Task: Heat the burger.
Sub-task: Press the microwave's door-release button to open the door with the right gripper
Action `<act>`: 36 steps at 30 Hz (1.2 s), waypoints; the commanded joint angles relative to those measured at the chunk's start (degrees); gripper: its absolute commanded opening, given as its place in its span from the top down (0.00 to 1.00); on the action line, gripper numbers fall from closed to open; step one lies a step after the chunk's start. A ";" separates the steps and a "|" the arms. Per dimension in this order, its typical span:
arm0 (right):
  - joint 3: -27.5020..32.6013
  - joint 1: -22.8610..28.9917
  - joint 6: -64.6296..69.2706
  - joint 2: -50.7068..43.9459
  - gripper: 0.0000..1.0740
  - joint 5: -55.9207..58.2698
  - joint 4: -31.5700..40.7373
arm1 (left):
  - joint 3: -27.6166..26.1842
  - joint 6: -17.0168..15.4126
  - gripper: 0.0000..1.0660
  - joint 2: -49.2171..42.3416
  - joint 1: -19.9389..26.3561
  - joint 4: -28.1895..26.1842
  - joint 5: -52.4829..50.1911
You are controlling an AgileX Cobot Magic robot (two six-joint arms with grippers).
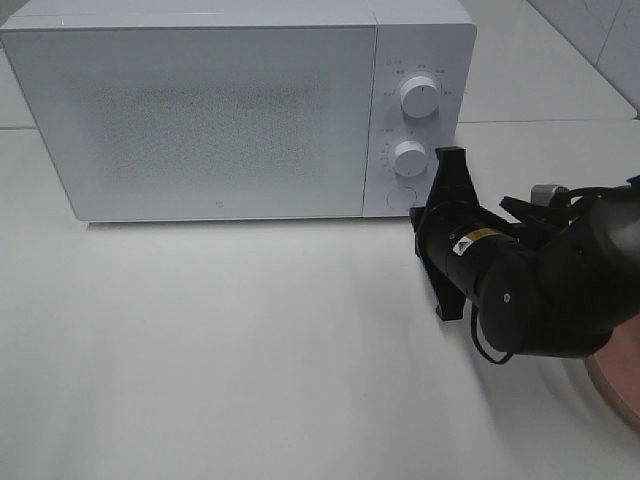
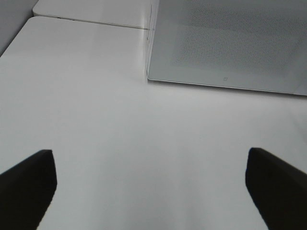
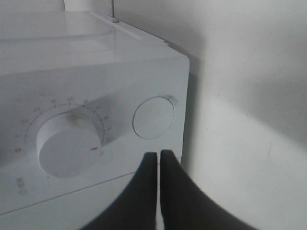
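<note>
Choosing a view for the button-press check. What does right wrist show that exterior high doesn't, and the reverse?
Right wrist only: the black right gripper has its fingers shut together, tips close to the round white button; there is a red mark on the lower white dial. Exterior high only: the white microwave's whole closed door, the upper white dial, and a reddish-brown round rim at the frame's corner. Both: that gripper, the button and the lower dial.

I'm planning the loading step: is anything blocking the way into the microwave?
Yes: the microwave door is shut across the whole front. The right gripper, fingers closed together, points close to the round button. No burger is in view.
</note>
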 commanded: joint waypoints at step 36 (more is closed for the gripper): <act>-13.75 -6.65 2.23 9.91 1.00 4.64 -8.31 | 0.17 0.06 0.06 -0.06 0.11 -0.23 -0.11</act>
